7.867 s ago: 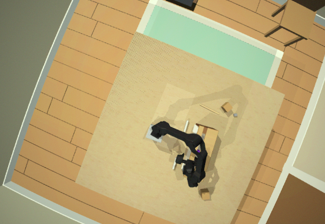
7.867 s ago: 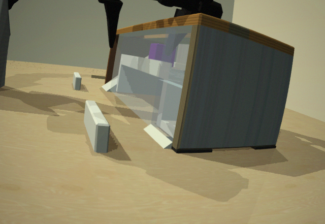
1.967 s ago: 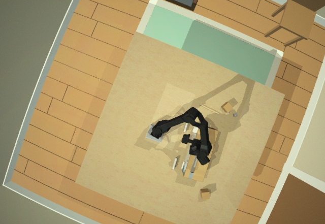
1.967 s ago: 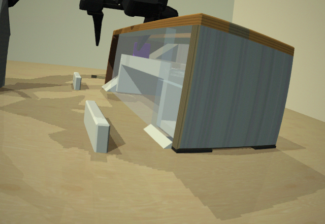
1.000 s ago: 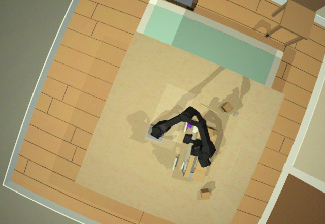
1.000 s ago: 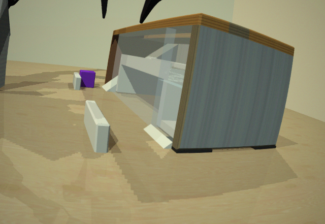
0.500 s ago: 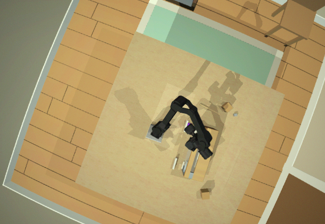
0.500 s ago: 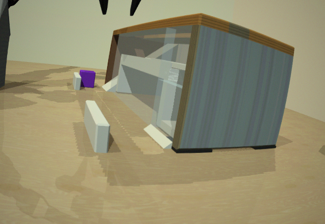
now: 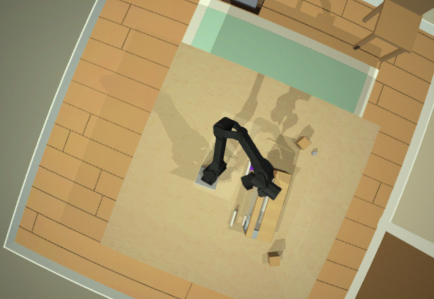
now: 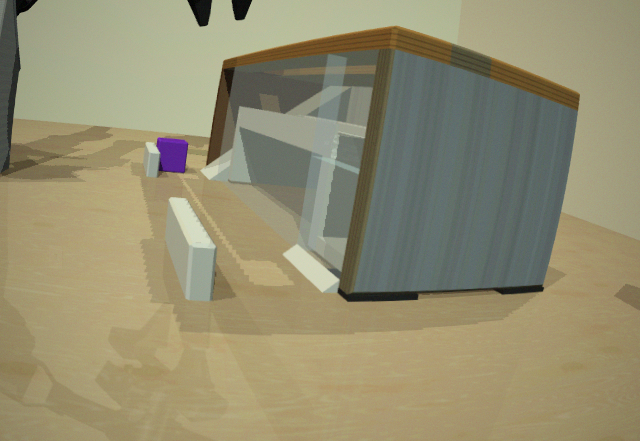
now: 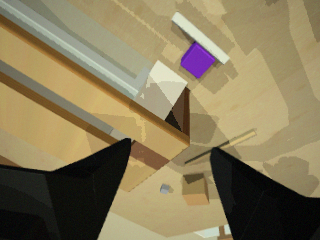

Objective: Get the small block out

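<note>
The purple block (image 9: 251,168) (image 10: 172,155) (image 11: 198,60) lies on the table outside the box, just beyond the white ramp (image 10: 216,168) (image 11: 161,86) at the box's far end in the exterior view. It is beside a low white wall (image 10: 151,161) (image 11: 202,39), seemingly touching it. The clear-fronted box (image 9: 278,208) (image 10: 454,178) (image 11: 30,50) stands upright; no block shows on its shelf (image 10: 299,121). My gripper (image 10: 221,21) (image 11: 171,148) is partly open and empty, high above the table. In the wrist view the block shows beyond the fingertips, up and to the right.
A second low white wall (image 9: 233,217) (image 10: 191,250) stands before the box's near end. A thin stick (image 11: 242,138), a wooden cube (image 9: 302,143) (image 11: 196,192) and a small grey piece (image 9: 314,152) (image 11: 165,188) lie past the far end. Another wooden cube (image 9: 273,259) lies past the near end.
</note>
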Robot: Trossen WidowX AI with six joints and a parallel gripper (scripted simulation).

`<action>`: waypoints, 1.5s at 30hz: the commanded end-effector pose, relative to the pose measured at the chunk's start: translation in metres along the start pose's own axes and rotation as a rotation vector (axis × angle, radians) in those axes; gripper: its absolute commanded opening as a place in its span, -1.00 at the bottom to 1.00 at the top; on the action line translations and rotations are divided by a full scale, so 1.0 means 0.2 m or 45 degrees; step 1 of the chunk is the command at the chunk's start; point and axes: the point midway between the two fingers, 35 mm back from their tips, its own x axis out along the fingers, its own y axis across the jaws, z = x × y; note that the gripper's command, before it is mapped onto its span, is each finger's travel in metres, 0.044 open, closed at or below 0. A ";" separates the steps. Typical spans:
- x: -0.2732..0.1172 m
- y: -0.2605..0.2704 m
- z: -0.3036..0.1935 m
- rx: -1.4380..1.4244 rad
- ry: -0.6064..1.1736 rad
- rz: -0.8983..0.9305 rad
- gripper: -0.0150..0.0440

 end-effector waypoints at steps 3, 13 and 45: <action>0.01 -0.09 0.07 0.662 0.133 0.135 0.47; 0.01 -0.09 0.07 0.662 0.133 0.135 0.47; 0.21 -0.08 0.14 -2.209 -0.126 0.151 0.47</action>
